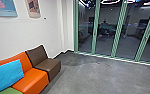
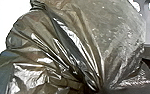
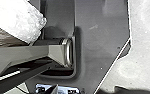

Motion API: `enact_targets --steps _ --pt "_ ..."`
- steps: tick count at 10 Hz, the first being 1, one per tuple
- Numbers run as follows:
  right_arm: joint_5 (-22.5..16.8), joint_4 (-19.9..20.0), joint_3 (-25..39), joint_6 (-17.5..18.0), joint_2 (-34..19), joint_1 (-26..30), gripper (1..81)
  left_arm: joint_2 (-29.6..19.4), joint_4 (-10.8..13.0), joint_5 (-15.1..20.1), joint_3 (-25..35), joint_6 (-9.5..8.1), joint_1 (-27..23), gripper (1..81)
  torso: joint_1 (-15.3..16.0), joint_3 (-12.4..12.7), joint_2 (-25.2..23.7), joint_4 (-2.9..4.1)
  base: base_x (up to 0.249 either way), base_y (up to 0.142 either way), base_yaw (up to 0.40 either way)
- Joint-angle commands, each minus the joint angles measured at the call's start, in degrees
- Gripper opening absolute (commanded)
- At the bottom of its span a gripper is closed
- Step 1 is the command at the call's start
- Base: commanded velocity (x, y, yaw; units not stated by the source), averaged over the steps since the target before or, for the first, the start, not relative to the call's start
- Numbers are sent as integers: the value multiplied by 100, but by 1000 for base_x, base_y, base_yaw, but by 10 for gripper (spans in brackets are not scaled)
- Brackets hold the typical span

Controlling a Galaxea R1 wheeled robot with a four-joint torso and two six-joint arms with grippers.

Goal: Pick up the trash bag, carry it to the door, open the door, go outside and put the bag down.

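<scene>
The trash bag (image 2: pixel 66 50), dark, glossy and partly see-through, looms large in the left wrist view. Its plastic draws together into tight folds where my left gripper (image 2: pixel 99 89) is shut on it. A pale, crinkled piece of plastic, apparently part of the bag (image 3: pixel 23 22), lies near the robot's body in the right wrist view. How my right gripper stands cannot be made out. Ahead, in the head view, is a row of glass door panels (image 1: pixel 106 32) in green frames; whether any of them stands ajar is unclear.
An orange seat (image 1: pixel 32 80) and a brown seat (image 1: pixel 49 66) line the white wall at the left, with a blue cushion (image 1: pixel 7 76) on the seating. Grey floor (image 1: pixel 96 77) stretches from the robot to the glass. Two pictures hang on the wall.
</scene>
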Motion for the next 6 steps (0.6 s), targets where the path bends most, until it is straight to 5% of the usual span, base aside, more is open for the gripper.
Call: enact_targets --steps 1,6 --pt "-378 -18 3 -15 45 230 811 -12 21 415 11 33 -290 10 0 0 0 0 0 0 -382" --pt "-378 -27 3 -15 45 239 811 -21 4 407 -15 33 -290 10 0 0 0 0 0 0 -383"
